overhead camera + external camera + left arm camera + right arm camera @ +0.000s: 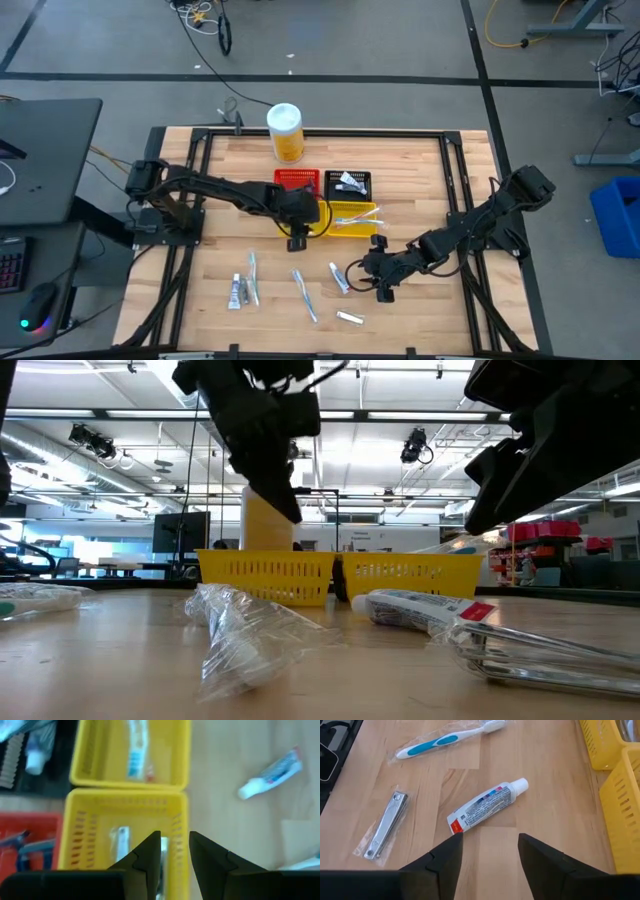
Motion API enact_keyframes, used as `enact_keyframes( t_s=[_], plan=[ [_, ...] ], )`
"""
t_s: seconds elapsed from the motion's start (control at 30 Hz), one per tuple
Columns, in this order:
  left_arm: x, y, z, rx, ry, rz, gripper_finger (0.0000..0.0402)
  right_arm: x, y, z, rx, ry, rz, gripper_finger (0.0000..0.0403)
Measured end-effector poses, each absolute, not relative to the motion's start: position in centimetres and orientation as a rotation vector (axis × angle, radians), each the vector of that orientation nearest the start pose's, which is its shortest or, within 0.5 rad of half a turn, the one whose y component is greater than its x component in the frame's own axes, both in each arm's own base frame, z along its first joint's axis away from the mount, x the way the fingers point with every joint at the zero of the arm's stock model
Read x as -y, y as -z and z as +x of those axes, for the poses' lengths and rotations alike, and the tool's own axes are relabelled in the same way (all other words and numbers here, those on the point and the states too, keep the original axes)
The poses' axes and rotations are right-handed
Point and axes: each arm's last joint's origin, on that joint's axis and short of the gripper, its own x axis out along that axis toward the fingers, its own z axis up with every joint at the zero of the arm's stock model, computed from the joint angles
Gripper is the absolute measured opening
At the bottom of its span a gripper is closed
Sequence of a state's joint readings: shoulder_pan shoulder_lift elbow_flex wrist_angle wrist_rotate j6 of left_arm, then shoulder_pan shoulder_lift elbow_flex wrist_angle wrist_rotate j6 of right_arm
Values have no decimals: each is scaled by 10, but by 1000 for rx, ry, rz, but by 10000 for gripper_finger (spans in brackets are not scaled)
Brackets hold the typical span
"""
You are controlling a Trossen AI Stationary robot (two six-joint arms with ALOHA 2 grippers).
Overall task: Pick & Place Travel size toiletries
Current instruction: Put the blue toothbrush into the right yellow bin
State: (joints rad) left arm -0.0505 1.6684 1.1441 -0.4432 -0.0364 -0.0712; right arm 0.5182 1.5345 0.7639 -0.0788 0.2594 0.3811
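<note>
Left gripper (175,855) over yellow baskets (130,835) mid-desk, fingers slightly parted, empty. Right gripper (487,855) angled down near front edge, fingers wide, empty, above toothpaste tube (485,805); print unreadable. Toothbrush (445,739) and nail clipper (385,824) nearby.

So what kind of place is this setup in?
Probably a robotics lab or workshop: a wooden table on a bare floor with loose cables, a desk with a keyboard alongside, and open ceiling strip lights beyond.
</note>
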Motion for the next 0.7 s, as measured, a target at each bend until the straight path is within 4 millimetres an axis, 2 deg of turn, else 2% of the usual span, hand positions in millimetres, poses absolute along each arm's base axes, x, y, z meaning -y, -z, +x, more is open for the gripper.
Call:
enact_keyframes(
  t_s=[0.23, 0.53, 0.7],
  plan=[
    [45, -218, 342, -948, 47, -2, 112, -138, -168, 257, -817, -77, 63, 208],
    [95, -218, 331, -948, 186, 56, 112, -138, -168, 257, -817, -77, 63, 199],
    [120, -206, 321, -916, 275, 118, 112, -138, -168, 257, -817, -77, 62, 203]
  ],
)
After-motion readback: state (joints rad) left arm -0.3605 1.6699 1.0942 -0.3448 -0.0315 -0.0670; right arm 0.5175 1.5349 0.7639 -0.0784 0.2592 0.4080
